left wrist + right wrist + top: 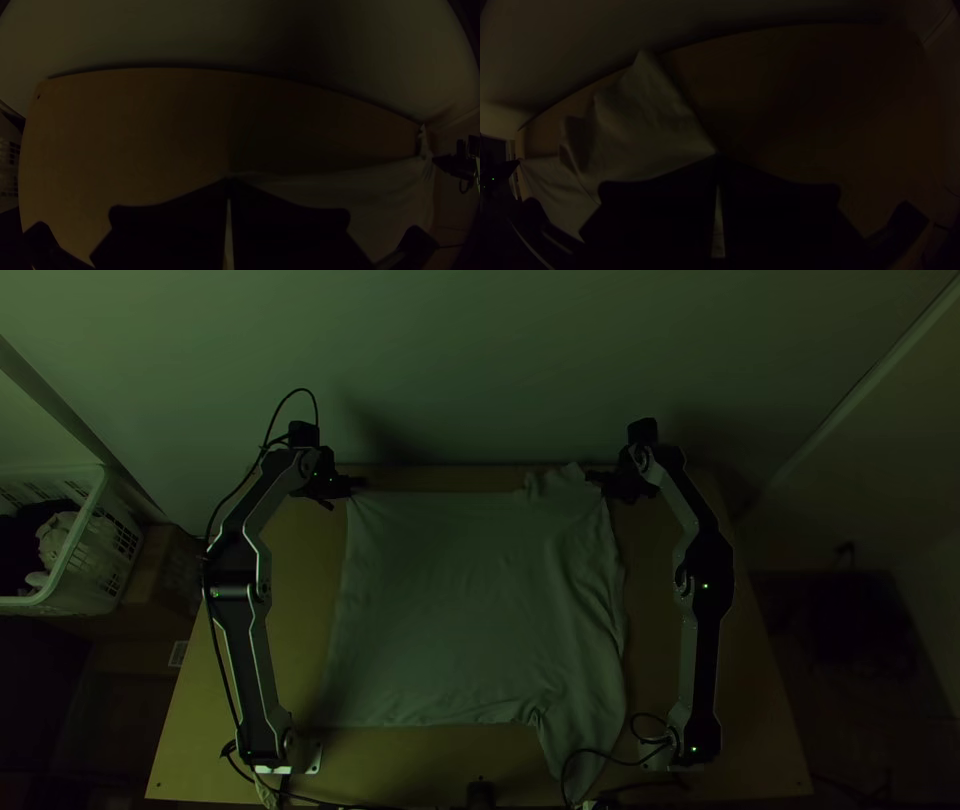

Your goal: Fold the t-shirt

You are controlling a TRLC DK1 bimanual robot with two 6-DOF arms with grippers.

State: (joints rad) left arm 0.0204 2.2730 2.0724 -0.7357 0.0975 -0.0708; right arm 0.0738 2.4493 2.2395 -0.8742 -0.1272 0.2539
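A pale t-shirt of thin, plain cloth (470, 600) was laid out nearly flat across the light wooden counter (305, 670), its body unfolded and its right-hand side rumpled. The far left corner was pinched by the black, wide-fingered left tool (360, 482), its fingertips closed together; the cloth by the far sleeve (557, 482) was gripped by the matching right tool (594, 477), closed likewise. The cloth was judged light and limp, neither fragile nor slippery, and likely to sag or crease wherever it was left unsupported, so a hold at both ends of the far edge seemed well chosen for a fold towards the arms' bases. Even tension would be called for, since the loose far sleeve might crumple under the layer. The far edge of the counter and the pale wall (480, 370) behind were near both tools, so little room was left beyond. Bare wood was left at either side of the cloth. The near sleeve (580, 740) was stretched towards the black cable (610, 757) by the right base, where a snag could be risked.
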